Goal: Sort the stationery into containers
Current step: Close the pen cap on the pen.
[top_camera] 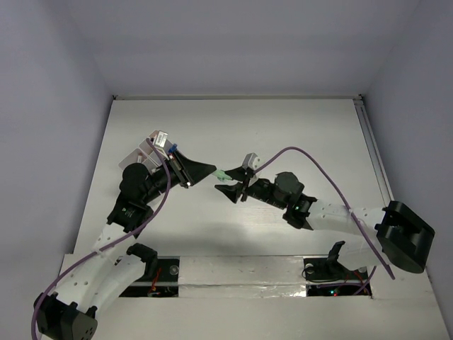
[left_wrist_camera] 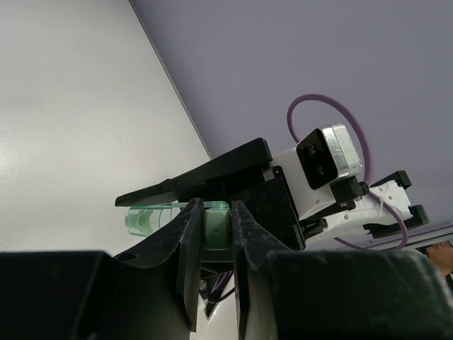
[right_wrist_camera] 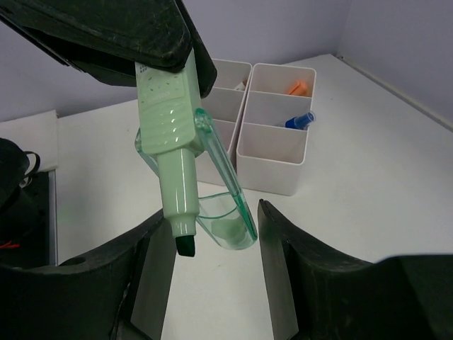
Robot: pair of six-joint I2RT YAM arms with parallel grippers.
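A pale green highlighter (right_wrist_camera: pixel 166 120) hangs in mid-air with my left gripper (top_camera: pixel 211 170) shut on its rear end (left_wrist_camera: pixel 216 234). Its dark tip points down. A clear green cap (right_wrist_camera: pixel 226 227) with a clip sits askew beside the tip. My right gripper (right_wrist_camera: pixel 210 212) stands open around tip and cap, with small gaps on both sides. The white containers (right_wrist_camera: pixel 272 152) stand behind, holding an orange piece (right_wrist_camera: pixel 297 88) and a blue pen (right_wrist_camera: pixel 300 120). In the top view the containers (top_camera: pixel 145 152) are mostly hidden behind the left arm.
Both arms meet over the middle of the white table (top_camera: pixel 297 134). Pale walls enclose the table on three sides. A purple cable (top_camera: pixel 318 159) loops above the right arm.
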